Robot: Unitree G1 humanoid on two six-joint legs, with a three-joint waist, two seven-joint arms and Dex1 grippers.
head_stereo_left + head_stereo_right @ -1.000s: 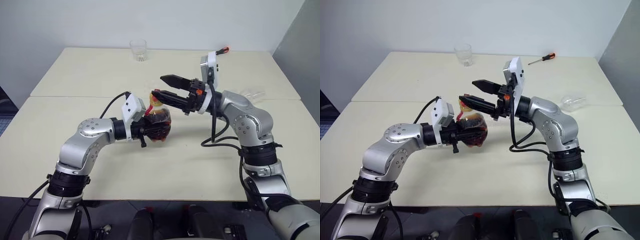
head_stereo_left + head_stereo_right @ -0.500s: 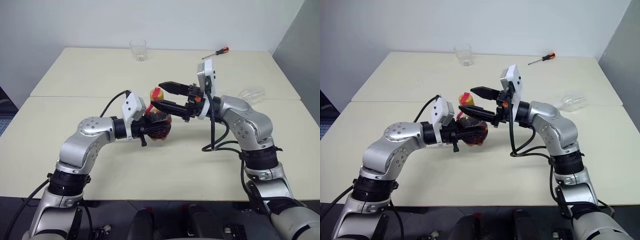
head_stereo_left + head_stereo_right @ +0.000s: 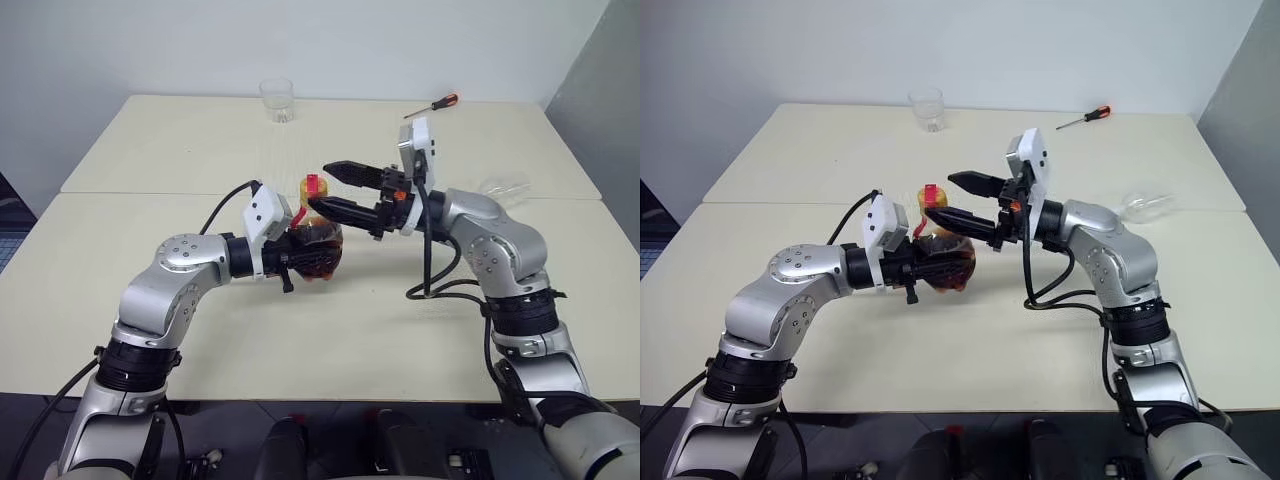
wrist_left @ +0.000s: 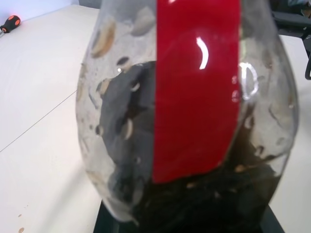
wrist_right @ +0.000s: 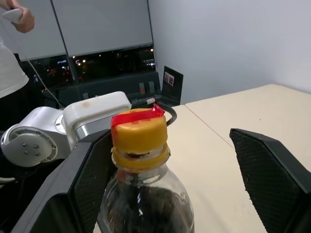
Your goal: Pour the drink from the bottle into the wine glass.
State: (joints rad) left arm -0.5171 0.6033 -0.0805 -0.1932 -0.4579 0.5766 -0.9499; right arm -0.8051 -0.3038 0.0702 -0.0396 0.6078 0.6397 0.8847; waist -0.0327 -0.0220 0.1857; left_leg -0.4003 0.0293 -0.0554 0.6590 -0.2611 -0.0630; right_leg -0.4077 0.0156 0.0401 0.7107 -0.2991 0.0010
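The bottle (image 3: 314, 243) is small and clear, with a round, bulbous body, a red strip running down its side and a yellow cap (image 5: 139, 134) topped by a scrap of red tape. The drink (image 4: 194, 204) inside is dark brown, nearly black, and fills the lower part of the body, with drops and streaks clinging to the wall above it. The bottle stands upright above the table (image 3: 150, 160), near its middle seam, with the left gripper (image 3: 300, 255) clamped on its body from the robot's left side. The right gripper (image 3: 330, 188) reaches in from the other side at cap height, its two fingers spread wide with the cap between them and a gap on each side (neither finger touches it). The wine glass (image 3: 503, 185) lies on its side on the table behind the right arm, well apart from the bottle. A clear tumbler (image 3: 277, 100) stands at the far edge of the table, and a screwdriver (image 3: 432, 105) with an orange handle lies at the far right. In the right wrist view a person (image 5: 12, 58) in a white top stands in the background.
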